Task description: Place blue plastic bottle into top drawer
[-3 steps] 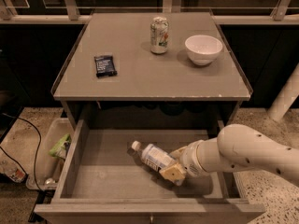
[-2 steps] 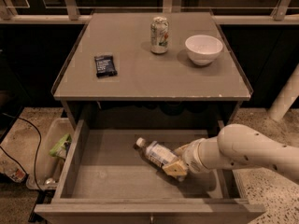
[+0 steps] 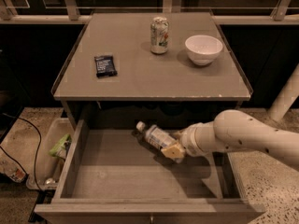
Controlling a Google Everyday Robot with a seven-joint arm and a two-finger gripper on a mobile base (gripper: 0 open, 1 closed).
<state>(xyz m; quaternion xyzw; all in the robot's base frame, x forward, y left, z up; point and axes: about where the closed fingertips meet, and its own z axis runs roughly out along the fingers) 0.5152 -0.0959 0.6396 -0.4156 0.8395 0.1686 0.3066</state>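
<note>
Blue plastic bottle shifted toward 12 o'clock | my gripper, mid-drawer, clamps its base, cap at 10 o'clock | should lower flat onto top drawer floor, then release.

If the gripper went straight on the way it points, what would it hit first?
The gripper, in the top drawer holding the blue plastic bottle, points left and rearward; probably the drawer's floor, just below and to the left, though depth is unclear.

Clear glossy plastic on the blue plastic bottle; top drawer is matt, smooth grey-brown wood. The gripper, over the drawer's right half, clasping the bottle, has a smooth matt white shell.
</note>
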